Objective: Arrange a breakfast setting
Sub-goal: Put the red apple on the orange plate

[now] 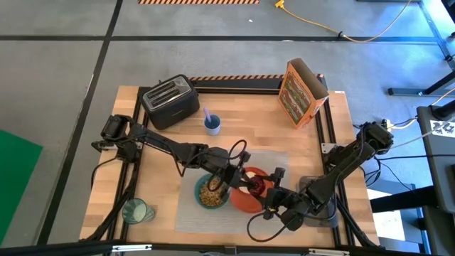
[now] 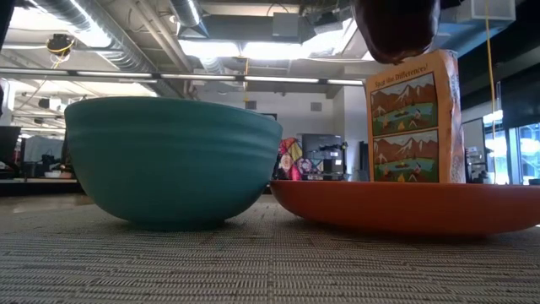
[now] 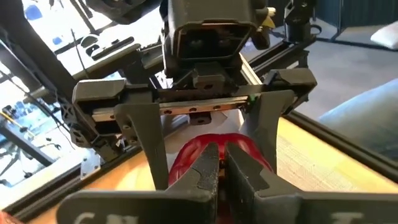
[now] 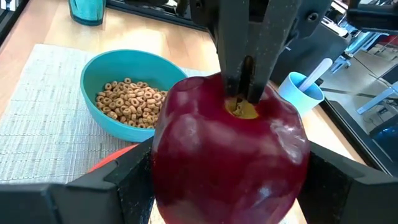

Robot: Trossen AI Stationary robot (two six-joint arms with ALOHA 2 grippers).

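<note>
A dark-red apple (image 4: 230,149) hangs above the orange-red plate (image 2: 405,207), with both grippers on it. My right gripper (image 4: 230,186) is part open around the apple. My left gripper (image 4: 247,93) is shut at the apple's stem hollow. The teal bowl (image 4: 127,93), filled with cereal rings, stands on the grey placemat (image 1: 186,213) just left of the plate. The clear greenish glass (image 1: 135,211) stands on the bare table at the near left. My left gripper's shut fingertips (image 4: 239,84) reach into the apple's stem hollow (image 4: 245,111), and a thin brown stem shows pinched between them. The fingers come from the table's left, slanting slightly down. My right gripper pinches the apple's two opposite sides between its fingers (image 4: 134,180), which stand wide apart. It comes from the table's near right, slanting slightly down. The apple's underside (image 2: 396,51) is lifted clear of the plate, stem end toward the left gripper.
A black toaster (image 1: 169,101) stands at the far left and a blue cup (image 1: 212,125) holding a utensil beside it. An orange cereal box (image 1: 302,92) stands upright at the far right. Bare wood lies between the toaster and the placemat.
</note>
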